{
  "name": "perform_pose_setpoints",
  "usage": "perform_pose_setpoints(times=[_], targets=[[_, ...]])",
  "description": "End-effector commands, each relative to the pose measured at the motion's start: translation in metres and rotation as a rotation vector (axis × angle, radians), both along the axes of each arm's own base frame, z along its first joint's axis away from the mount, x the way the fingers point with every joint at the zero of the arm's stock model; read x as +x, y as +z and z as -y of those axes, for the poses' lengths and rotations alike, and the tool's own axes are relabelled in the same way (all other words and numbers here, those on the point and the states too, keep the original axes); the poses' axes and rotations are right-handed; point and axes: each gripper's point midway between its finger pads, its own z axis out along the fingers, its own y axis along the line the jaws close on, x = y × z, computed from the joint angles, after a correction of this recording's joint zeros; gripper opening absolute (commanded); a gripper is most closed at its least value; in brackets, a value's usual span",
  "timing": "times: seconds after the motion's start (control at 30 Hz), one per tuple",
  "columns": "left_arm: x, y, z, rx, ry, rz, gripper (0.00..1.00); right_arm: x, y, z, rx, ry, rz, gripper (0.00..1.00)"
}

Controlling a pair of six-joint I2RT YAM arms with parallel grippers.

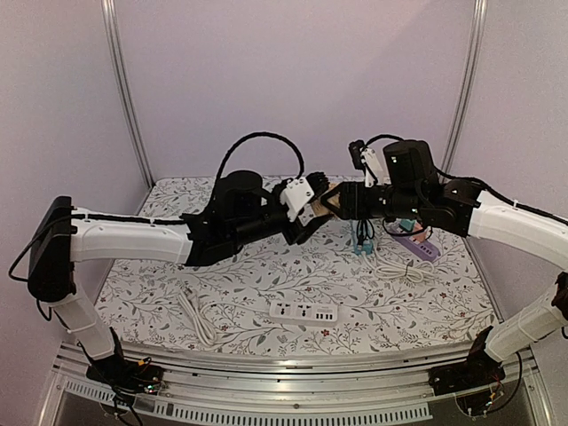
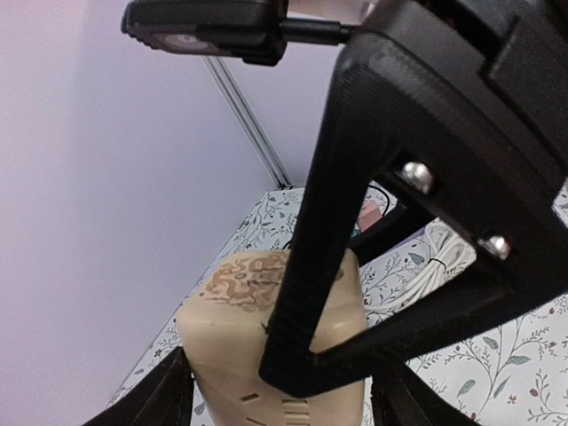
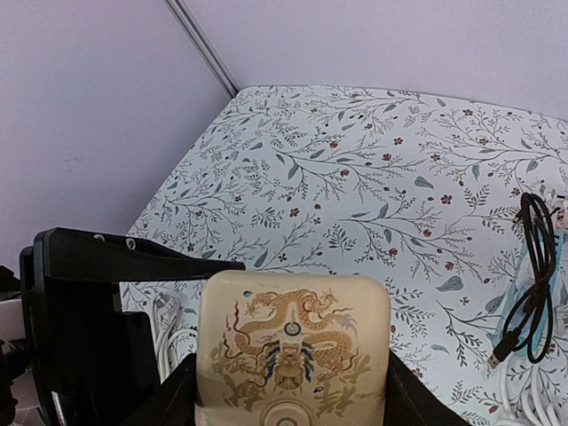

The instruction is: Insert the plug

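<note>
Right claw (image 3: 288, 395) pinches the cream plug box (image 3: 293, 324) by its sides, up in the air over the table (image 1: 257, 271). Left claw (image 2: 280, 404) sits around the same box; I cannot tell if it squeezes. I think the box is hard, smooth and light, so hold its flat sides. Below lie a white power strip (image 1: 303, 312) and white cord (image 1: 197, 319). The claws crowd each other.

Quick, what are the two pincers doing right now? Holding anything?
Left pincer: sits either side of the cream adapter; grip cannot be told.
Right pincer: closed on the cream adapter.
</note>
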Motion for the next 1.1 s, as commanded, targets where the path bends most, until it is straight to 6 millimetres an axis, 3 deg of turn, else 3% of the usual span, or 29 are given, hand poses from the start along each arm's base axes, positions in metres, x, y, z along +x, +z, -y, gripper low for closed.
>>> perform_pose_setpoints(times=[0.0, 0.13, 0.2, 0.27, 0.37, 0.43, 0.47, 0.5, 0.57, 0.6, 0.67, 0.83, 1.07], targets=[[0.003, -0.007, 0.013, 0.026, -0.025, -0.037, 0.7, -0.007, 0.019, -0.008, 0.061, 0.041, 0.024, 0.0], [0.009, -0.01, 0.012, 0.038, -0.006, -0.042, 0.74, -0.01, 0.021, -0.008, 0.068, 0.052, 0.022, 0.0], [0.009, -0.008, 0.012, 0.037, -0.008, -0.036, 0.67, -0.011, 0.021, -0.008, 0.071, 0.055, 0.02, 0.0], [0.009, -0.007, 0.011, 0.039, -0.009, -0.032, 0.48, -0.011, 0.022, -0.008, 0.072, 0.054, 0.02, 0.0], [0.007, -0.01, 0.008, 0.05, -0.012, -0.035, 0.11, -0.01, 0.023, -0.007, 0.072, 0.045, 0.027, 0.0], [0.004, -0.012, 0.006, 0.057, -0.021, -0.034, 0.0, -0.01, 0.025, -0.005, 0.074, 0.045, 0.029, 0.0], [-0.001, -0.012, 0.007, 0.058, -0.049, -0.034, 0.0, -0.009, 0.026, -0.005, 0.077, 0.048, 0.027, 0.0], [-0.005, -0.014, 0.008, 0.063, -0.074, -0.034, 0.0, -0.009, 0.027, -0.004, 0.083, 0.054, 0.018, 0.07], [-0.013, -0.015, 0.009, 0.069, -0.114, -0.029, 0.0, -0.006, 0.024, -0.004, 0.094, 0.06, -0.01, 0.35], [-0.014, -0.014, 0.009, 0.068, -0.122, -0.029, 0.0, -0.005, 0.022, -0.004, 0.099, 0.055, -0.023, 0.44], [-0.014, -0.013, 0.01, 0.067, -0.126, -0.025, 0.0, -0.002, 0.018, -0.005, 0.1, 0.053, -0.04, 0.53], [-0.015, -0.014, 0.014, 0.079, -0.131, -0.024, 0.0, 0.002, 0.007, -0.017, 0.104, 0.084, -0.09, 0.64], [-0.013, -0.014, 0.013, 0.081, -0.119, -0.011, 0.0, 0.007, -0.006, -0.03, 0.094, 0.109, -0.133, 0.66]])
